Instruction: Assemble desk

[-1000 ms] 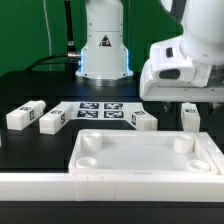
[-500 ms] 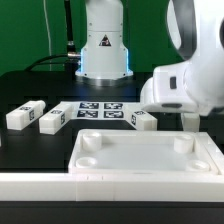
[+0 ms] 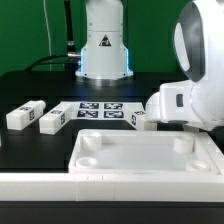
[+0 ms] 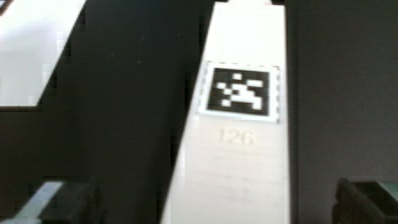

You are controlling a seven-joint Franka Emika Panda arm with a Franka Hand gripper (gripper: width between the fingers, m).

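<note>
1. Two dark fingertips [image 4: 54, 200] of the gripper [image 4: 210, 200] stand spread, one on each side of the short white plastic block leg [image 4: 240, 120] with its black-and-white tag; they grasp nothing.
2. The wide white rimmed desk panel [image 3: 135, 155] lies flat on the black table [image 3: 15, 95].
3. I think it is best to lower straight, keep the leg centred, then close on its long sides.

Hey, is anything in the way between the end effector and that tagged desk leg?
Nothing visible does. In the wrist view the tagged leg lies bare, the open end effector straddling it with a dark gap on each side.
</note>
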